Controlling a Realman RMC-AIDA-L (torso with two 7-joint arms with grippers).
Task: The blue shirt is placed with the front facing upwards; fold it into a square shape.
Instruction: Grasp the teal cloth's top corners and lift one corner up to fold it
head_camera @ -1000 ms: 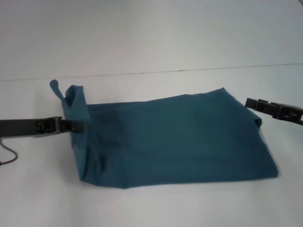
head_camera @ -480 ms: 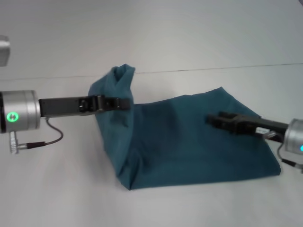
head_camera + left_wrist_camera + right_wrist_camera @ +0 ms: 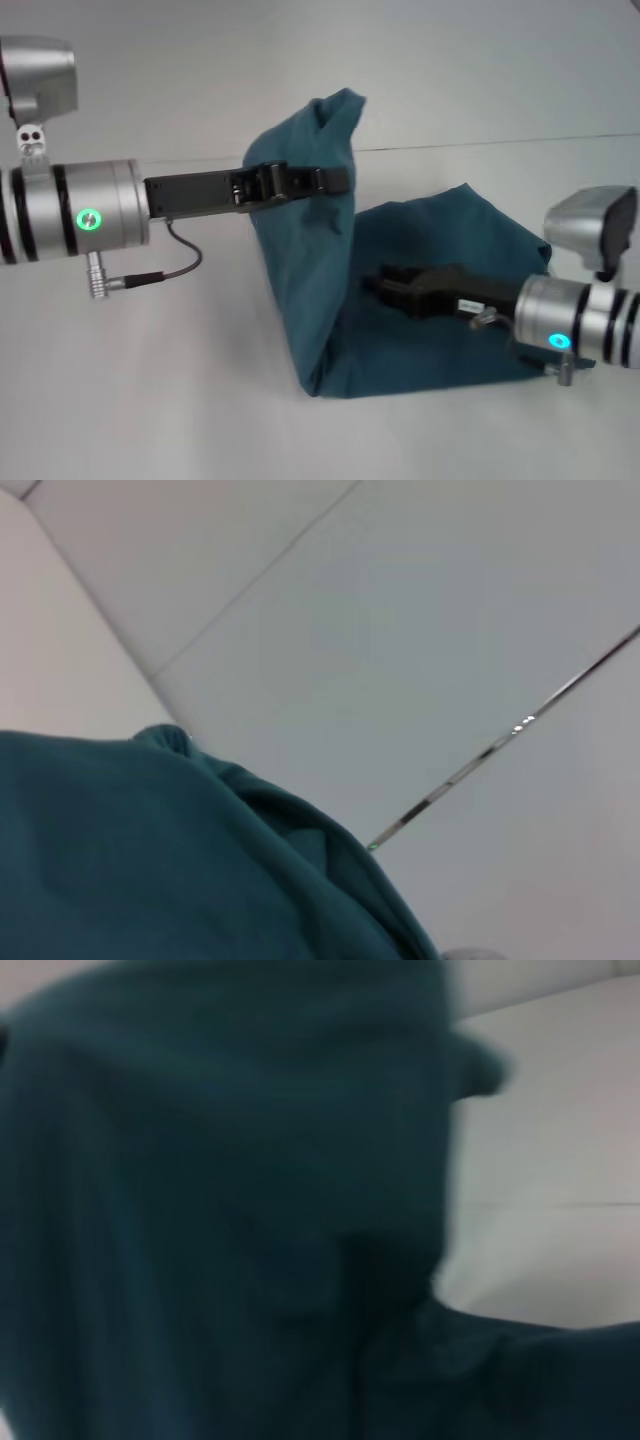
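The blue shirt (image 3: 420,340) lies on the white table (image 3: 140,400), plain teal with no print showing. Its left end is raised in a tall fold (image 3: 310,130) that stands above the flat part. My left gripper (image 3: 338,180) reaches in from the left and is shut on this raised end at about mid-height. My right gripper (image 3: 375,284) comes in from the right and lies low over the middle of the flat cloth, just right of the raised fold. Teal cloth (image 3: 150,870) fills the near part of the left wrist view, and dark cloth (image 3: 220,1210) fills most of the right wrist view.
A thin seam line (image 3: 520,142) runs across the table behind the shirt. A dark cable (image 3: 178,268) loops under my left wrist. Bare white surface lies to the left of the shirt and in front of it.
My left gripper has carried the shirt's left end up and to the right, so the fold stands taller. My right gripper has moved in from the right onto the shirt's middle.
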